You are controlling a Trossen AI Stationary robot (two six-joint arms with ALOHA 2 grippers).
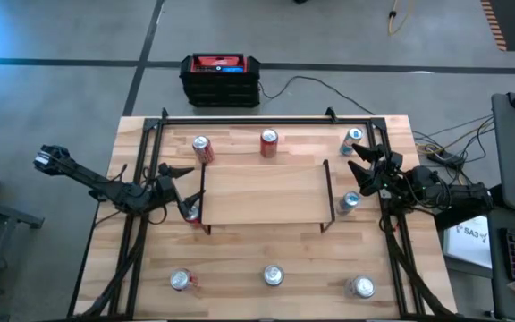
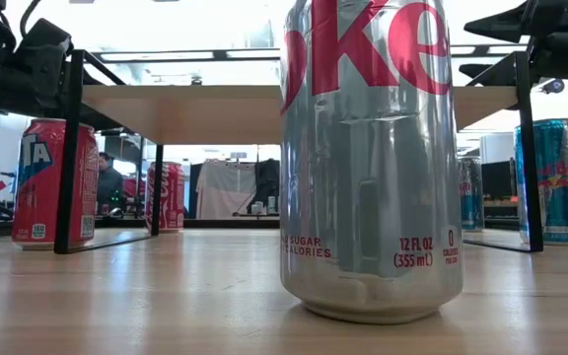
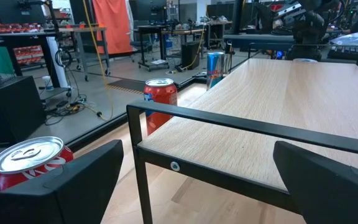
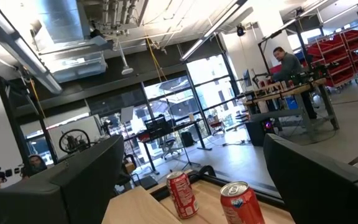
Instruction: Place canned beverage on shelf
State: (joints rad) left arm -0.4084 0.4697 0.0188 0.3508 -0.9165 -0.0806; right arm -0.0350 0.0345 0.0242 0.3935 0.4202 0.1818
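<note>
The shelf (image 1: 266, 192), a low light-wood board on thin black legs, stands mid-table. Several cans stand upright on the tabletop around it: red ones (image 1: 202, 148) (image 1: 269, 143) behind it and a silver one (image 2: 371, 158) near the front edge. My left gripper (image 1: 184, 188) is open at the shelf's left end, pointing level along the board (image 3: 278, 106) with nothing between its fingers. A red can (image 3: 28, 162) stands just beside one finger. My right gripper (image 1: 358, 167) is open at the shelf's right end, tipped upward and holding nothing.
A blue can (image 1: 354, 139) stands at the back right and another can (image 1: 350, 202) by the shelf's right legs. Two more cans (image 1: 181, 280) (image 1: 361, 287) stand along the front. A black-and-red box (image 1: 220, 79) sits on the floor beyond the far edge. Black rails (image 1: 266, 118) frame the table.
</note>
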